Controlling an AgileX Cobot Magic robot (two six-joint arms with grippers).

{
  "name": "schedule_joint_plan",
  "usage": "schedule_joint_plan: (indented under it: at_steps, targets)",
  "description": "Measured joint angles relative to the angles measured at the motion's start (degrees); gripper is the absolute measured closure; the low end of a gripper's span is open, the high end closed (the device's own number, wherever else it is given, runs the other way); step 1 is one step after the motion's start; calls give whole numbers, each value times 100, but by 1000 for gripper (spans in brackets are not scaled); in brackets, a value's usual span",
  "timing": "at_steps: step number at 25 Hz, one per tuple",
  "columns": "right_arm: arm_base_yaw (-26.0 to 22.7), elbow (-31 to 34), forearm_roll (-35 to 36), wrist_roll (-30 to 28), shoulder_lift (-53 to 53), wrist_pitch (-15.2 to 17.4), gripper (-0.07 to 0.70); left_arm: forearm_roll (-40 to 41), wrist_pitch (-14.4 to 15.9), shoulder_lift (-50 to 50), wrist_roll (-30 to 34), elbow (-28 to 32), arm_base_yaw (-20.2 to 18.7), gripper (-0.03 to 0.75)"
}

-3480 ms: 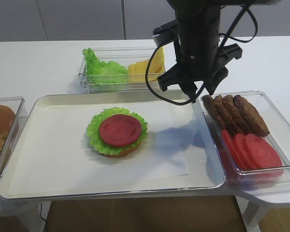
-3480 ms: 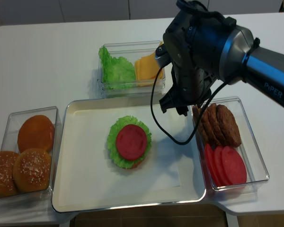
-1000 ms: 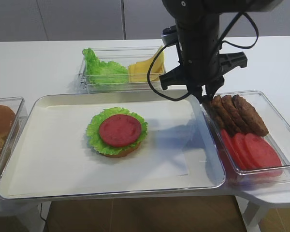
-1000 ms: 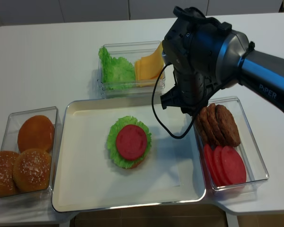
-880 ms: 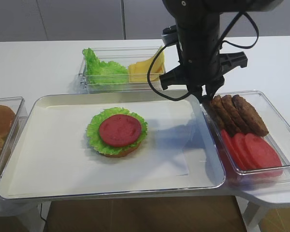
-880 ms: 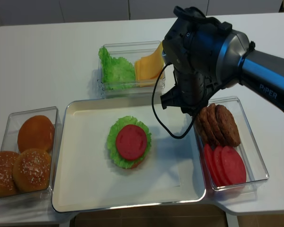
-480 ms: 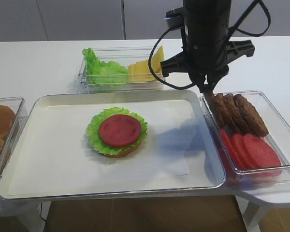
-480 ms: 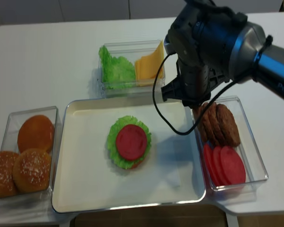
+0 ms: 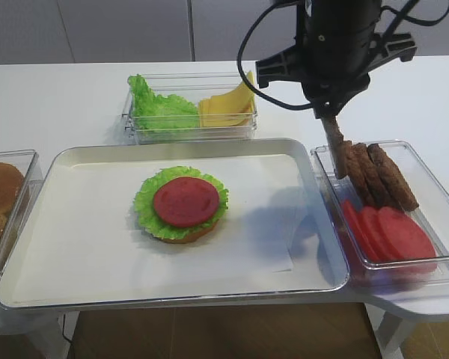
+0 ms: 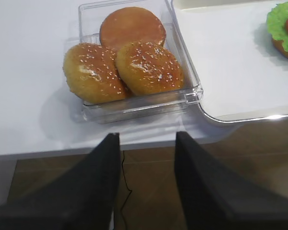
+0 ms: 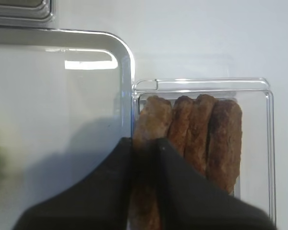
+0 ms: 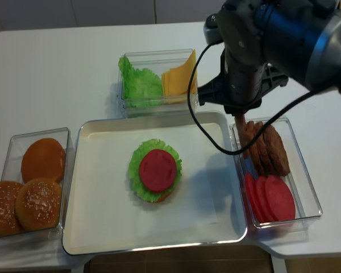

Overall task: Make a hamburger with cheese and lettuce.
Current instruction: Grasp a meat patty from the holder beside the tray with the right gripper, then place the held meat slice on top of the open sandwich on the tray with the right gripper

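Note:
The hamburger point(image 9: 184, 203) lies on the tray point(image 9: 75, 254): a bun half, frilly lettuce and a red slice on top, with no patty on it. It also shows in the realsense view point(image 12: 157, 170). My right gripper point(image 11: 145, 142) is shut on a brown patty point(image 11: 151, 117) held on edge above the left end of the patty box point(image 9: 426, 168); the exterior view shows the patty point(image 9: 334, 148) hanging from it. Cheese point(image 9: 226, 107) and loose lettuce point(image 9: 159, 106) sit in the back box. My left gripper point(image 10: 146, 136) is open and empty over the table's front edge.
Three more patties point(image 9: 380, 176) and red slices point(image 9: 389, 232) lie in the right box. Buns point(image 10: 134, 62) fill the box left of the tray point(image 12: 37, 182). The tray's rim point(image 11: 127, 62) lies just left of the patty box.
My right gripper has risen and shifted right, lifting one patty up out of the row in the right box. The hamburger has not moved.

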Motion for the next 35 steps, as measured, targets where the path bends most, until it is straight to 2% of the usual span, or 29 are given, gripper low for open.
schedule_joint_plan:
  at_steps: [22, 35]
  targets:
    - [51, 0, 85, 13, -428, 60, 527, 0, 0, 0, 0, 0, 0, 427]
    - [995, 0, 62, 137, -471, 60, 527, 0, 0, 0, 0, 0, 0, 427]
